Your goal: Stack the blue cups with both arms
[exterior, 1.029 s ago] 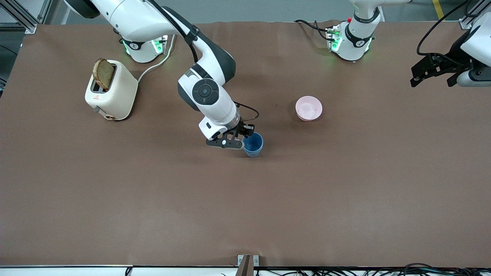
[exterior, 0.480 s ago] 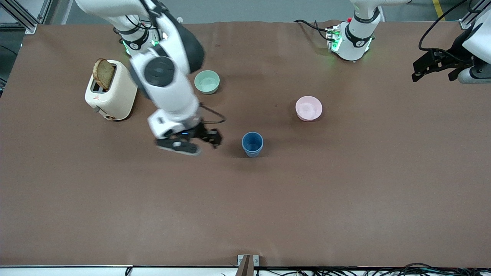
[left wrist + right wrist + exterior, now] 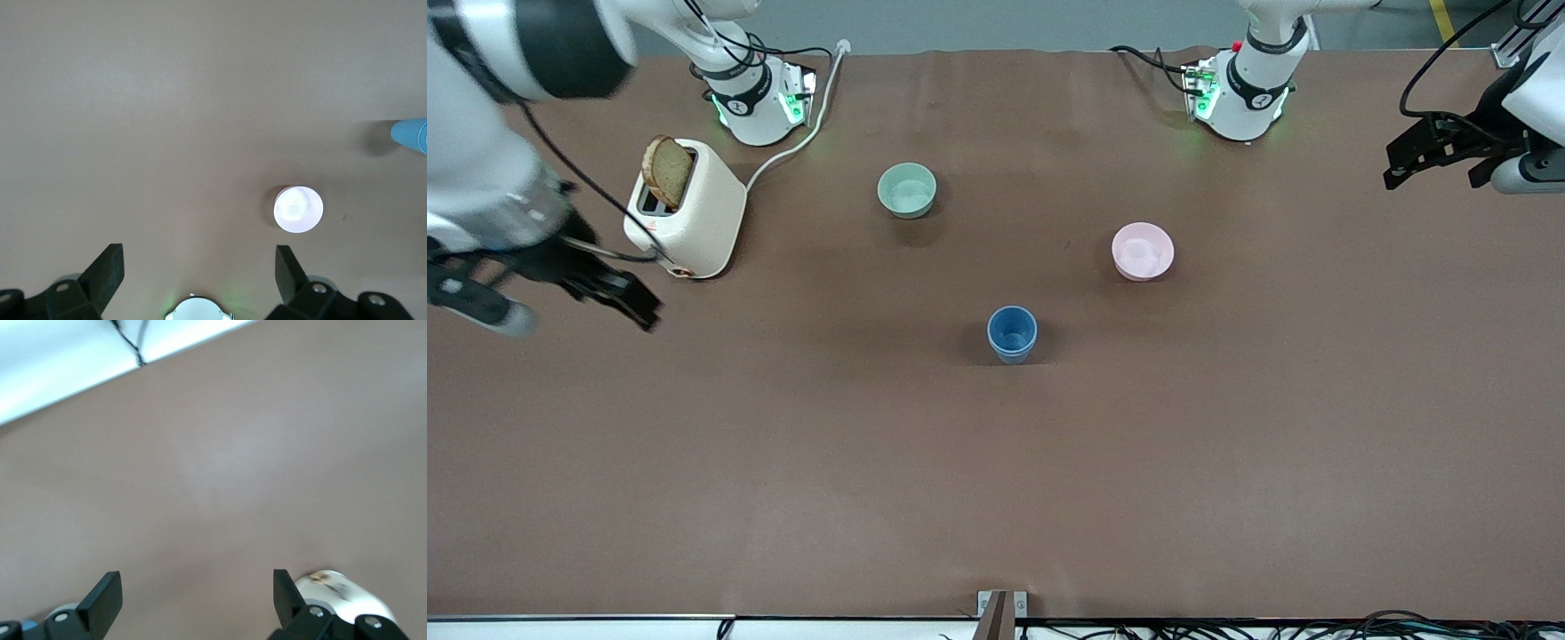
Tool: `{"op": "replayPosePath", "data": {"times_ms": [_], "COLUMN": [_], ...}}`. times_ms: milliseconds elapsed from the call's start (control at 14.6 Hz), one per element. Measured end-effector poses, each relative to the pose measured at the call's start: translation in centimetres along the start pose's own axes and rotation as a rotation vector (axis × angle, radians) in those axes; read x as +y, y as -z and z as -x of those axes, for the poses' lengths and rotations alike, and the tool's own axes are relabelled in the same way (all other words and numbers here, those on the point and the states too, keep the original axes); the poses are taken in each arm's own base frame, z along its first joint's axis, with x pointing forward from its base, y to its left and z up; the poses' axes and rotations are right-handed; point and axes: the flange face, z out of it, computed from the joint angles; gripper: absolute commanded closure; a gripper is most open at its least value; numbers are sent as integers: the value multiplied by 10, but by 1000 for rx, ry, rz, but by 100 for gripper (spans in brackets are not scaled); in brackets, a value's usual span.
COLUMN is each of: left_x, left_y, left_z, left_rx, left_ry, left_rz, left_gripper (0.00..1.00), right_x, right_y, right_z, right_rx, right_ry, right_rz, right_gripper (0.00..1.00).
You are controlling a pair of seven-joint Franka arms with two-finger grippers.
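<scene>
One blue cup (image 3: 1012, 333) stands upright near the table's middle; I cannot tell whether a second cup sits inside it. Its edge also shows in the left wrist view (image 3: 410, 133). My right gripper (image 3: 618, 295) is open and empty in the air at the right arm's end of the table, beside the toaster; in the right wrist view (image 3: 193, 593) bare table lies between its fingers. My left gripper (image 3: 1427, 173) is open and empty, and it waits high over the left arm's end of the table; it also shows in the left wrist view (image 3: 200, 273).
A cream toaster (image 3: 689, 213) with a slice of bread stands at the right arm's end. A pale green bowl (image 3: 907, 189) stands farther from the front camera than the cup. A pink bowl (image 3: 1143, 251) stands toward the left arm's side and shows in the left wrist view (image 3: 298, 209).
My right gripper has let go of the blue cup and swung away to the right arm's end of the table, uncovering the pale green bowl. The left arm has barely moved.
</scene>
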Motion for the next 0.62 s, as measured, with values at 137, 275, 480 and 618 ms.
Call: {"op": "replayPosePath", "data": {"times_ms": [137, 275, 480, 618], "left_x": [-1, -1, -2, -2], "left_y": [5, 7, 7, 7], "left_z": [-4, -6, -7, -7], "left_rx": [13, 17, 17, 17], "left_ry": [1, 1, 3, 3], "left_rz": [3, 4, 5, 5], "left_gripper": [0, 0, 0, 0], "right_x": [59, 101, 121, 122], "right_y": [20, 29, 26, 21], "right_z": [-5, -8, -12, -13], "right_rx": [-70, -102, -110, -117], "right_ry": [74, 163, 216, 227], "right_rz": [-44, -62, -65, -64], "right_gripper": [0, 0, 0, 0]}}
